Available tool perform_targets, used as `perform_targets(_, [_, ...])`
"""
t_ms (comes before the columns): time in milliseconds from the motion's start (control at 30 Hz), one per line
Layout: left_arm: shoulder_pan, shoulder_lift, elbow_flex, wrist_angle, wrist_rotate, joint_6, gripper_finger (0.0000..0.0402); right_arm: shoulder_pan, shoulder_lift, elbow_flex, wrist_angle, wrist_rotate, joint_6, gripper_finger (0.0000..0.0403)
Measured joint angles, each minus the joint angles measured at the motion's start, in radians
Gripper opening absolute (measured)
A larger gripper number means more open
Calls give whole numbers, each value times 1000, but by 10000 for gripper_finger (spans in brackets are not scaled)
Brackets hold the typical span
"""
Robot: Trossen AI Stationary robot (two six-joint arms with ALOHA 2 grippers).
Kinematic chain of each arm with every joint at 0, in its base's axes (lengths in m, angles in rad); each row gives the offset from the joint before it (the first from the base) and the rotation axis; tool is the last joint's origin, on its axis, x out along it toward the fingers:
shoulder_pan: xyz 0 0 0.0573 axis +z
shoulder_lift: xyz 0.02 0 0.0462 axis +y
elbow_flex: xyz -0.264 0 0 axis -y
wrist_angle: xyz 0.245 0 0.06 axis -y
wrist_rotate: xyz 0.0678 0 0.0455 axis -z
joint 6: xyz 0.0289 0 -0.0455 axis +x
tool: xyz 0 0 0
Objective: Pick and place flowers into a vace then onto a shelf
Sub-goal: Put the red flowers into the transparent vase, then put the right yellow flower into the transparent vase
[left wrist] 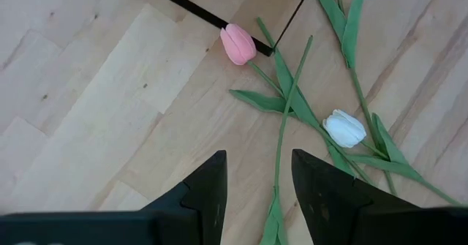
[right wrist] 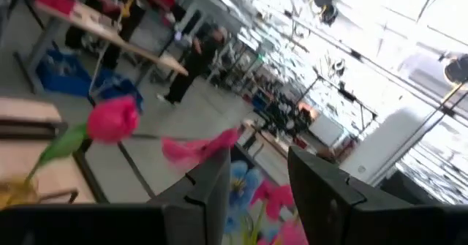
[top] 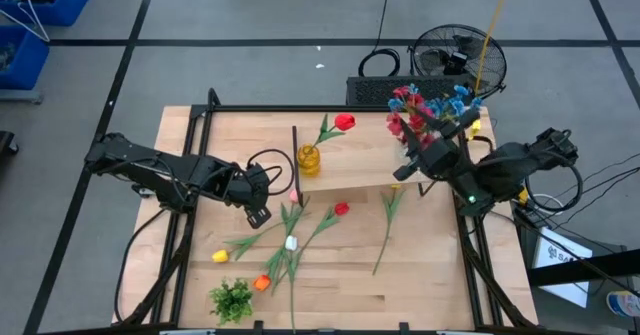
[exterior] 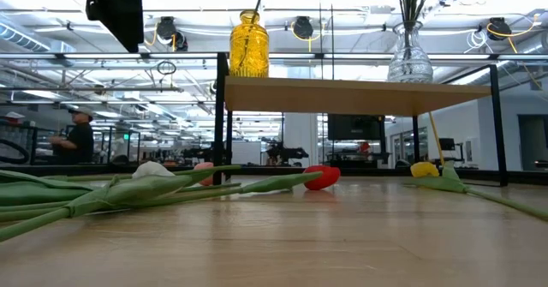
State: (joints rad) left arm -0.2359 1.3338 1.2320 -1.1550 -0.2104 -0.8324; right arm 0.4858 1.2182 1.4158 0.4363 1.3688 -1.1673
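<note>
My left gripper hovers open above the table, over a green stem among loose flowers: a pink tulip, a white tulip, a red one, two yellow ones and an orange one. All lie flat on the tabletop. The shelf carries a yellow vase with a red tulip, and a clear vase with red and blue blossoms. My right gripper is open beside that bouquet.
A short green leafy clump sits near the table's near edge. The shelf's black legs stand close to the pink tulip. A black frame runs along the table's sides. Bare wood lies toward the near right. People stand in the room beyond.
</note>
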Motion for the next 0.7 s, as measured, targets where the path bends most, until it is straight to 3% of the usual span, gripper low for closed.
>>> perform_targets(233, [0,0,0,0,1,-15,156,0,-1,0,308,-152,-238,130])
perform_targets(400, [0,0,0,0,11,-39,156,19,-3,0,320,-252,-262,130])
perform_targets(500, [0,0,0,0,40,-47,156,62,-3,0,305,-418,-257,130])
perform_targets(600, [0,0,0,0,57,-72,156,112,-3,0,245,-612,-148,130])
perform_targets(700, [-2,0,0,0,85,-157,156,145,-3,0,115,-731,103,130])
